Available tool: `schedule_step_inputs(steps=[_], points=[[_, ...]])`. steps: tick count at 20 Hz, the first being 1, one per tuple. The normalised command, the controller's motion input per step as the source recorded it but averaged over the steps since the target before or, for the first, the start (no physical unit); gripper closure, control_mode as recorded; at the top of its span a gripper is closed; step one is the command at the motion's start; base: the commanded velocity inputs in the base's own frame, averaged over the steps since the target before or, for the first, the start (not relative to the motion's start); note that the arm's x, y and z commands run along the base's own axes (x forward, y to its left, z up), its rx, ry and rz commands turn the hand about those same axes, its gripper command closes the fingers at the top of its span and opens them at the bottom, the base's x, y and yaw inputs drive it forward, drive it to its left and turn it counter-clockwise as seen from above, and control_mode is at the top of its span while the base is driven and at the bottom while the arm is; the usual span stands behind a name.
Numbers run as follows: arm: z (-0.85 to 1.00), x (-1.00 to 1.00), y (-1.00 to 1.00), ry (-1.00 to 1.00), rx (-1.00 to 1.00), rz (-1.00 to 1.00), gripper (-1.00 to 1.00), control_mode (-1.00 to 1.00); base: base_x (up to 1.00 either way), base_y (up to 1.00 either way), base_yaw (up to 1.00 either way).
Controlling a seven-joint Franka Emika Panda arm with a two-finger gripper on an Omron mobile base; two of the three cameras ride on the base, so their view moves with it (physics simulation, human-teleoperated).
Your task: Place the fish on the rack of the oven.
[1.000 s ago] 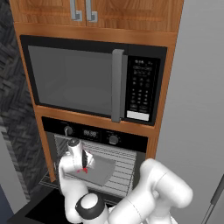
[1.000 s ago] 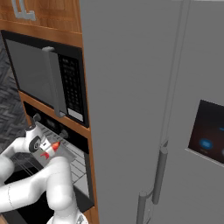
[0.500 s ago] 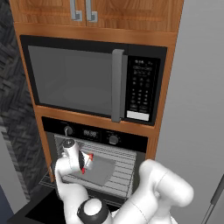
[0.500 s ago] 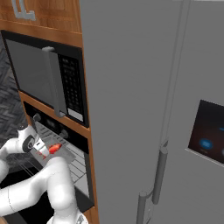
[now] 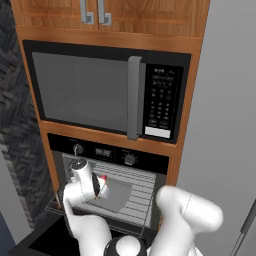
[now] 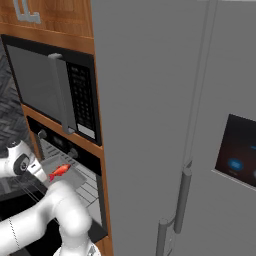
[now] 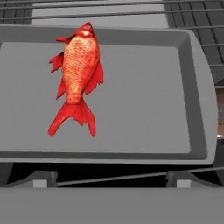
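Toward the left part of one flat grey tray [image 7: 144,109] lies one fish [image 7: 78,74], head near the far rim, tail toward the near rim. This tray rests on the one wire rack [image 5: 139,192] inside the open oven [image 5: 112,155], under one microwave [image 5: 107,90]. The gripper's [image 7: 111,177] two fingertips stand wide apart, empty, above the tray's near edge.

Fish [image 7: 76,72] lies flat on tray [image 7: 144,105], toward its 9 o'clock side in my hand view, head at 12, tail at 6. Tray sits on rack [image 5: 140,192] inside oven [image 5: 112,190]; rack bars run on past tray's 12 and 3 o'clock edges. From left base view, tray occupies rack's 9 o'clock part, bare bars at 3. Microwave [image 5: 107,90] directly above oven, cabinet [image 5: 110,15] above that. Fridge [image 6: 175,125] stands beside the stack, at 3 o'clock. My claw is just before tray's near edge, apart from fish.
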Motion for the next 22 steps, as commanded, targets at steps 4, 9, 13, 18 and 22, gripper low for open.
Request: schedule_step_inputs(steps=[4, 9, 13, 18, 22], points=[[0.63, -1.0, -0.67, -0.09, 0.14, 0.0, -1.0, -1.0, 0.0, 0.0, 0.0], [0.64, -1.0, -0.88, -0.11, 0.17, 0.0, -1.0, -1.0, 0.0, 0.0, 0.0], [0.51, -0.84, -0.64, -0.09, 0.05, 0.0, -1.0, -1.0, 0.0, 0.0, 0.0], [0.26, -0.38, -0.11, -0.01, -0.08, 0.0, -1.0, -1.0, 0.0, 0.0, 0.0], [0.37, -0.11, 0.0, 0.0, -0.13, 0.0, -1.0, -1.0, 0.0, 0.0, 0.0]])
